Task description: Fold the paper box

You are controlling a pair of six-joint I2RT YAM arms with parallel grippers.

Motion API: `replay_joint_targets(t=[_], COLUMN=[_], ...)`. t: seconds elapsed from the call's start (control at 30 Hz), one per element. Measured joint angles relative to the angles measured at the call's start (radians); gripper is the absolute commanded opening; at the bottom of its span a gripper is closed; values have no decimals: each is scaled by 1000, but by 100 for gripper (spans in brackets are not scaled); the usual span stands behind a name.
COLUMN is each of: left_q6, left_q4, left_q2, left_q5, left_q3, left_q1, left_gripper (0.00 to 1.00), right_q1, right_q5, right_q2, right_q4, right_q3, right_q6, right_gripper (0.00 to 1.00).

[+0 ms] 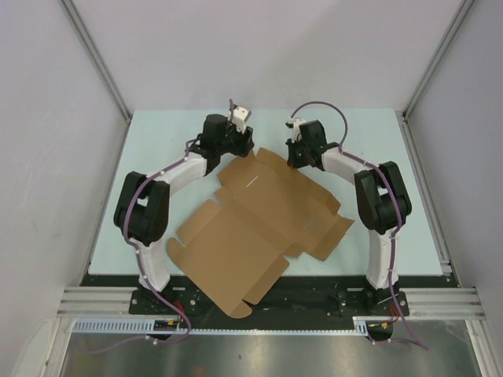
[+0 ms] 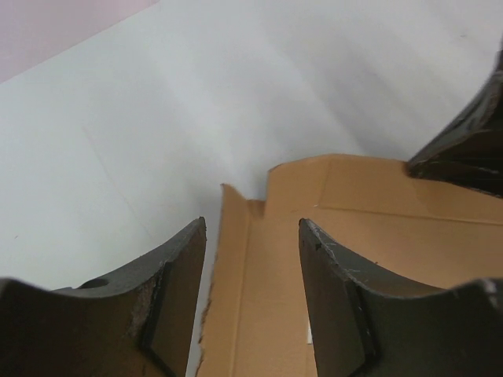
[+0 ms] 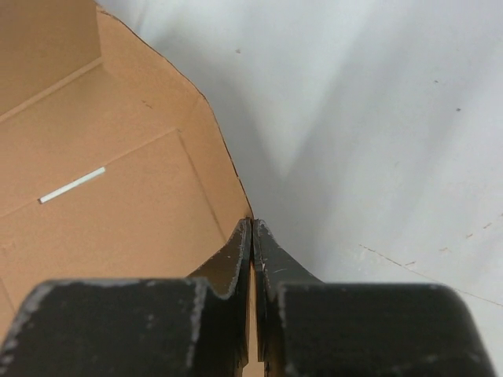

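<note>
A: One sheet, the paper box (image 1: pixel 259 228), lies unfolded with its far flaps at both grippers. How will it handle?

B: Light, stiff between creases, and probably prone to sliding. Your right gripper (image 3: pixel 251 236) is pinching a flap edge. Your left gripper (image 2: pixel 253 229) is spread astride another. Grip near the creases.

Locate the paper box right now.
In the top view the paper box lies unfolded at the centre of the table, its far edge pinched by the right gripper.
</note>
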Motion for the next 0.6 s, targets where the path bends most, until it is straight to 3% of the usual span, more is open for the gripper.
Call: replay_joint_targets(t=[0.33, 0.6], left_q6=[-13, 28], left_q4=[-6, -49], left_q2=[73, 208], left_q5=[238, 323], left_q3=[108, 185], left_q1=[0, -4], left_gripper=[57, 56], right_q1=[48, 27], right_q5=[31, 29], right_q2=[-50, -50], right_q4=[-21, -34], right_q3=[-2, -2], right_q6=[-16, -17], right_gripper=[0, 0])
